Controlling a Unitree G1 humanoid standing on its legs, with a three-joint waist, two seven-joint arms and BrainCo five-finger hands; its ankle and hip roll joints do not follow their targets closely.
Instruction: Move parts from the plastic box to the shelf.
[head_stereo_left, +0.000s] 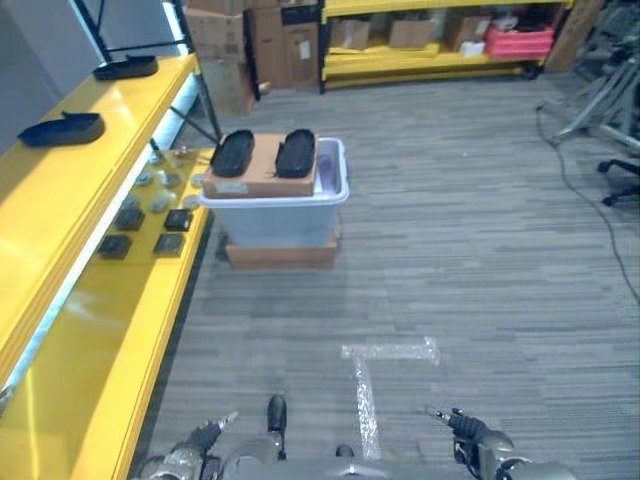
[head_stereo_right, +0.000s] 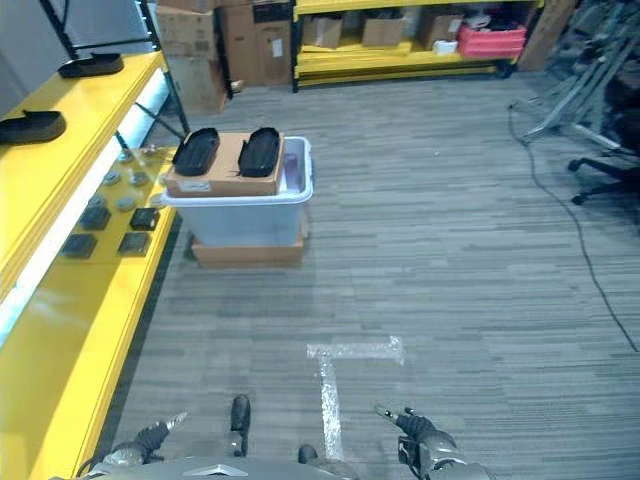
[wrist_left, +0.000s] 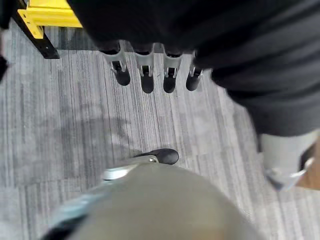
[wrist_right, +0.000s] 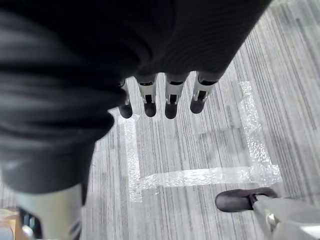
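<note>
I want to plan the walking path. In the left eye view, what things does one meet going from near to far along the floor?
Tape mark on the floor → flat cardboard base → plastic box → yellow rack with cartons.

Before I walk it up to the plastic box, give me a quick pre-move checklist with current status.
1. Left hand empty, fingers straight: ok.
2. Right hand empty, fingers straight: ok.
3. Two black parts lie on the cardboard sheet over the plastic box, ready to pick: ok.
4. Floor between the robot and the box holds nothing beyond a tape mark: ok.
5. Free space on the yellow shelf top level, beside the two black parts already there: ok.
6. Box within reach: not ok, both hands hang low over the floor, well short of it.
</note>
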